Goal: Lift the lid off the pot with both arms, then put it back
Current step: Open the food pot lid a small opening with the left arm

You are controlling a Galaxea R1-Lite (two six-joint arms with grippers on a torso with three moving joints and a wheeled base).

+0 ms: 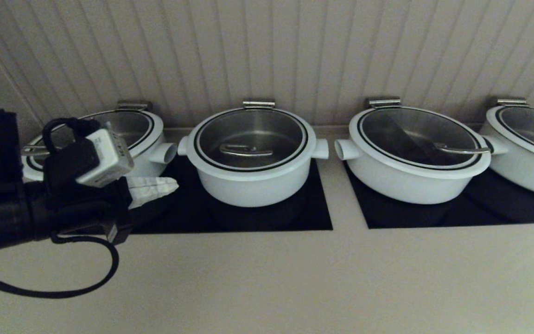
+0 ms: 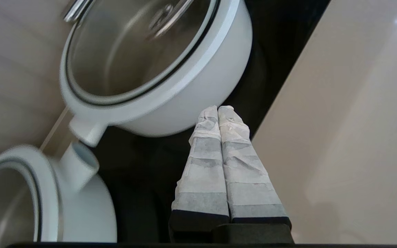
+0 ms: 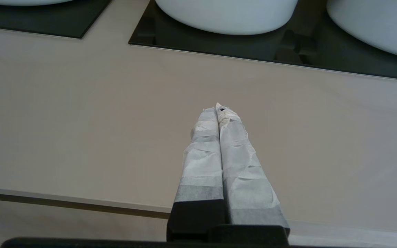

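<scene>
Several white pots with glass lids stand in a row on black hobs. The second pot from the left (image 1: 253, 185) carries its lid (image 1: 251, 139) with a metal handle (image 1: 246, 150). My left gripper (image 1: 167, 185) is shut and empty. It hovers over the hob in front of the gap between the leftmost pot (image 1: 149, 157) and the second pot. In the left wrist view the shut gripper (image 2: 218, 108) points at the second pot's wall (image 2: 198, 86), below its lid (image 2: 133, 44). My right gripper (image 3: 218, 107) is shut and empty over the beige counter (image 3: 81, 120), out of the head view.
A third pot (image 1: 410, 176) and a fourth pot (image 1: 526, 162) stand on the right hob (image 1: 434, 215), lids on. Pot side handles (image 1: 322, 149) stick out between neighbours. A ribbed wall stands close behind. The counter's front edge (image 3: 64, 199) shows in the right wrist view.
</scene>
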